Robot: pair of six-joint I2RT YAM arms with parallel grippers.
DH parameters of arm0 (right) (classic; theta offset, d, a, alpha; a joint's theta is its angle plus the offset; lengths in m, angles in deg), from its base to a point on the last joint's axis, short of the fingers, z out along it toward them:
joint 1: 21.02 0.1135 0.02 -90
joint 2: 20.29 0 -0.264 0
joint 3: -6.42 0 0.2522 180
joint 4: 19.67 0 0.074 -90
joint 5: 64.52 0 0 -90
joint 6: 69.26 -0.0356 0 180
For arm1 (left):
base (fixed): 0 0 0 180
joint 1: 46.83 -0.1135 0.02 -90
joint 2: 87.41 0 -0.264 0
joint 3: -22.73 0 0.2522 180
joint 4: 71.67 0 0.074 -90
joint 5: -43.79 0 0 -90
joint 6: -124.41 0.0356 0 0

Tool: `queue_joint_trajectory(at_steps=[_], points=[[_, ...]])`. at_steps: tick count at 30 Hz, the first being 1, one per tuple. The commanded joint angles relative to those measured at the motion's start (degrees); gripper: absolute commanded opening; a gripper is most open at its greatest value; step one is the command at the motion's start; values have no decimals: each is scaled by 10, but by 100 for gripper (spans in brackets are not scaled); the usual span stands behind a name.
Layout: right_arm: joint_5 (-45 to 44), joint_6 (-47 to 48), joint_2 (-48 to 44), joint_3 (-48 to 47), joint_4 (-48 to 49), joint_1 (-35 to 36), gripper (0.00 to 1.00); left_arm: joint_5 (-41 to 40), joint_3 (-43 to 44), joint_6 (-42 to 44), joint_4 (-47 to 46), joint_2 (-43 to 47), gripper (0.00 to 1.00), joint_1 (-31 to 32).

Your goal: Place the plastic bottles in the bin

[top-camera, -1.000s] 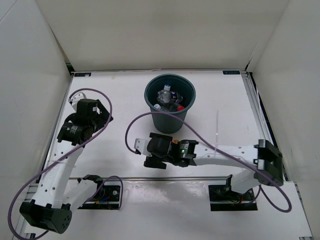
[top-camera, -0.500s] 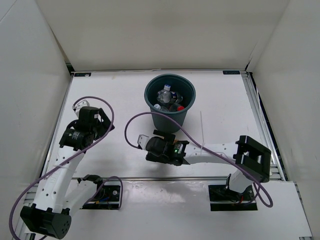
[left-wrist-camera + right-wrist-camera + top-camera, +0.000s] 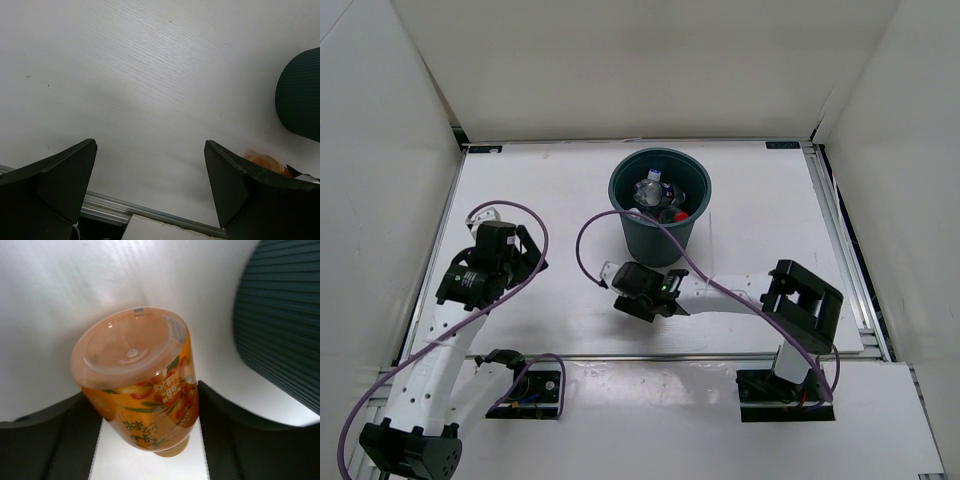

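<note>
**A:** Surface and room?
**B:** White table (image 3: pixel 540 190) with faint grain and a few dark specks. White walls (image 3: pixel 640 70) on three sides. Aluminium rail (image 3: pixel 105 210) along the near edge. Purple cables (image 3: pixel 582 250) loop off both wrists.
**A:** Bin?
**B:** Teal-grey bin (image 3: pixel 616 190) stands upright at 12 o'clock from table centre. Clear bottles (image 3: pixel 652 190) piled inside, and a bit of red shows.
**A:** Right gripper?
**B:** Right gripper (image 3: pixel 145 435) sits low at the bin's 6 o'clock. Its fingers press both sides of the orange bottle (image 3: pixel 135 385). The bottle's base faces the wrist camera, with the bin's ribbed wall just beside it.
**A:** Left?
**B:** Left gripper (image 3: pixel 150 145) is out at 9 o'clock over the table, jaws wide apart.
</note>
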Motion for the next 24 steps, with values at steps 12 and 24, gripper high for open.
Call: queue_joint_trajectory(at_steps=[12, 24], points=[[48, -154, -97, -162, -233, 67, 0, -26, -2, -5, 18, 24, 100, -3], [22, -99, -68, -527, -299, -143, 6, -24, -2, -10, 6, 12, 100, -3]])
